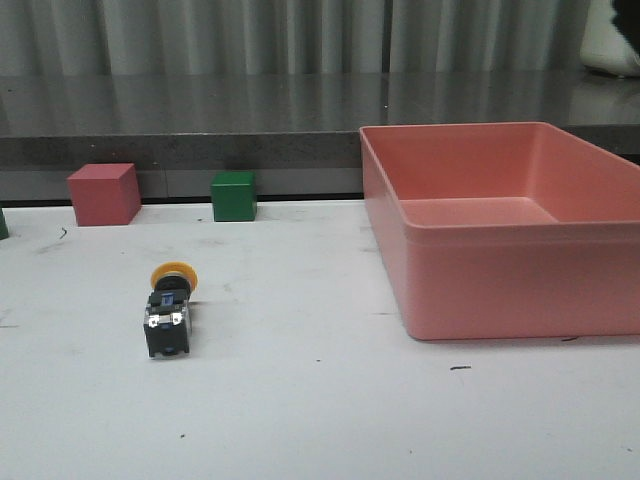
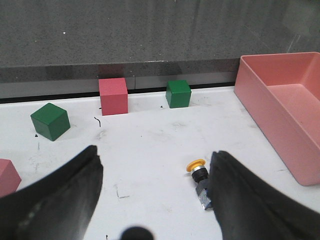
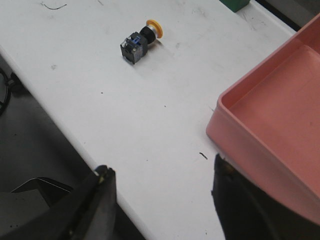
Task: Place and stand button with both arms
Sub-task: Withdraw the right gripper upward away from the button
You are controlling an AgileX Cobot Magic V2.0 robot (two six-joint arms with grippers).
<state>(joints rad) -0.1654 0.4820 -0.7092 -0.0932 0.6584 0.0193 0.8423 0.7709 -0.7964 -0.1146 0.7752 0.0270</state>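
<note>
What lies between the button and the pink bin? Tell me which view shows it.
Nothing: between the button and the pink bin there is only bare white table with a few small dark marks. The front view shows it best.

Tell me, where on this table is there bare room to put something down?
The widest bare stretch of the white table runs along the near edge, in front of the button and the pink bin. Another lies between button and bin. It is more crowded at the back edge, by the pink cube and green cube.
</note>
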